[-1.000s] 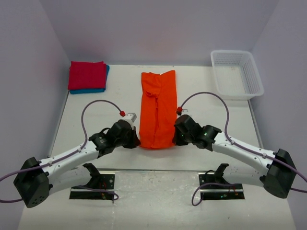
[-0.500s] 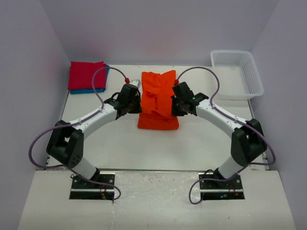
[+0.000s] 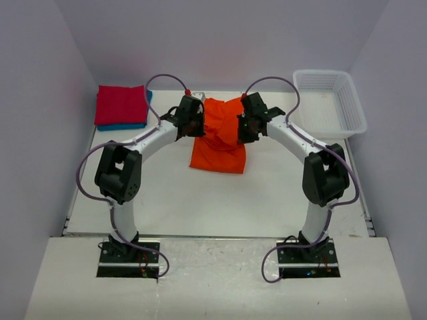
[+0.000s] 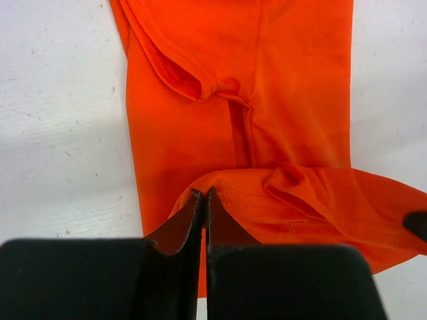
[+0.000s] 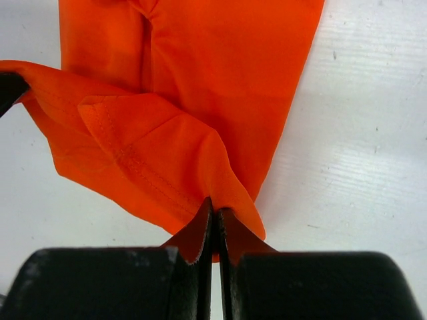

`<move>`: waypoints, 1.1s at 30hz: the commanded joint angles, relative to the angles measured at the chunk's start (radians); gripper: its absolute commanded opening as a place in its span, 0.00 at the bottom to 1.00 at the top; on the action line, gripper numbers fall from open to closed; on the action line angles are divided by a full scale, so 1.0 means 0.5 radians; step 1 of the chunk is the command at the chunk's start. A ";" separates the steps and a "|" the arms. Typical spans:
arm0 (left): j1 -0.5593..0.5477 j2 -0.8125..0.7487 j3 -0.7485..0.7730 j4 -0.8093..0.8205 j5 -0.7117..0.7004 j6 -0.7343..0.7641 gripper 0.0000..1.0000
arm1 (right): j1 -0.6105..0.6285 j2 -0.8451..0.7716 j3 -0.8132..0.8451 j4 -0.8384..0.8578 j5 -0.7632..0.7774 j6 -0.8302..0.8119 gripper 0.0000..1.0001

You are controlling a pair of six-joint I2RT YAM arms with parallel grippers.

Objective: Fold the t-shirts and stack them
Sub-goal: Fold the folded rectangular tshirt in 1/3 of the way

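My left tool (image 4: 203,200) is pressed shut on one corner of the hem of the orange t-shirt (image 3: 219,143), its two black fingers meeting with only thin cloth between them. My right tool (image 5: 215,212) is clamped the same way on the hem's other corner. Both arms reach out toward the far edge of the surface (image 3: 267,193), with the shirt between them.

The orange t-shirt lies in the middle of the far half of the surface, as a long narrow strip with its sleeves turned in. The hem I hold is lifted and doubled back over the rest of the shirt, so the cloth is in two layers. The fold line forms the shirt's near edge and rests on the surface. In both wrist views the raised hem sags between my tools, above the lower layer, which lies flat with the seams of a tucked sleeve showing.

At the far left corner, the red t-shirt (image 3: 120,105) sits folded on top of the blue t-shirt (image 3: 127,126), whose edge shows along the near and right sides. That stack is well apart from the orange one. A white mesh basket (image 3: 353,107) stands at the far right corner.
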State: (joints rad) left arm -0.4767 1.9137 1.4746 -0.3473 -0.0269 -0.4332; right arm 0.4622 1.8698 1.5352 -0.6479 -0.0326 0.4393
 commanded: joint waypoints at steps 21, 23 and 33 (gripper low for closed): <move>0.165 0.370 0.395 -0.005 0.167 0.078 0.00 | -0.200 0.746 0.976 -0.345 -0.333 -0.265 0.00; 0.174 0.385 0.398 0.001 0.155 0.075 0.00 | -0.222 0.819 1.074 -0.379 -0.361 -0.308 0.00; 0.226 0.357 0.334 0.056 0.167 0.072 0.00 | -0.286 1.043 1.421 -0.484 -0.459 -0.369 0.00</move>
State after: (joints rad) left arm -0.3763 2.1120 1.6318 -0.3584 0.0441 -0.4221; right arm 0.3264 2.3898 2.1883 -0.8585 -0.2226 0.2859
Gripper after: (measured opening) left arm 0.007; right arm 0.009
